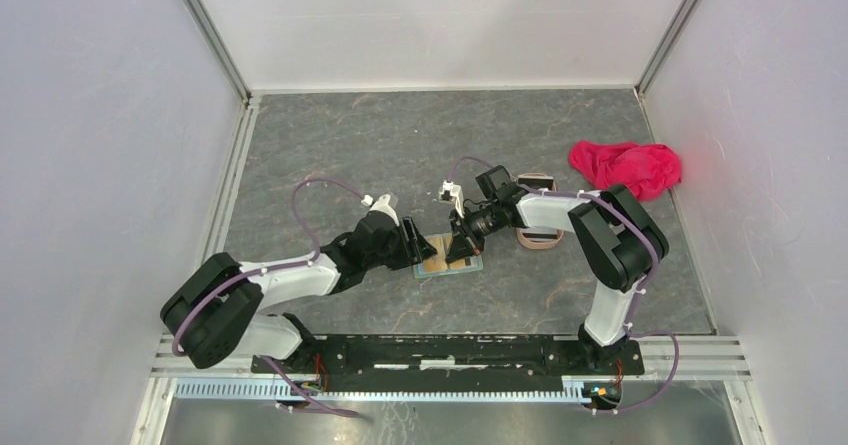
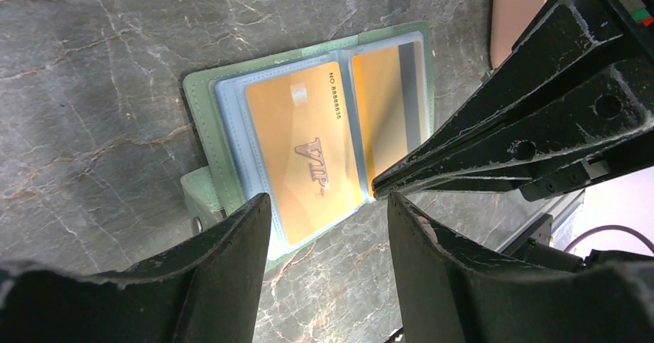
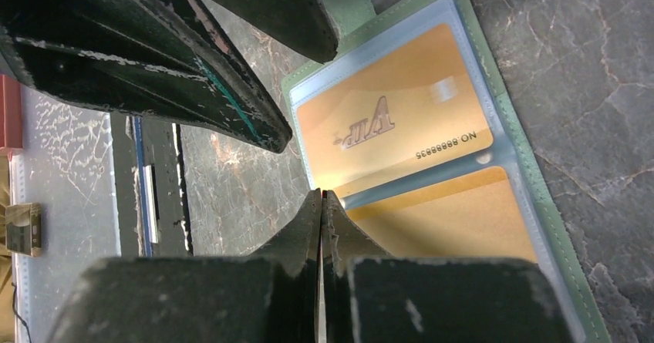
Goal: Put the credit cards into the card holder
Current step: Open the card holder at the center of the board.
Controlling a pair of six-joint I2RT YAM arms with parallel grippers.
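The sage-green card holder (image 2: 202,89) lies open on the grey table (image 1: 400,135), between both grippers. Two yellow-orange credit cards (image 2: 305,146) sit in its pale blue pockets. The right gripper (image 3: 321,196) is clenched on itself, with its tips at the middle fold. The left gripper (image 2: 328,204) is released, above the holder's edge.

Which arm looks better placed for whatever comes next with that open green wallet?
Probably the right. The right gripper, shut, has its tip at the card holder, beside the second yellow-orange card, ready to nudge it. The left gripper hangs open above the holder's edge.
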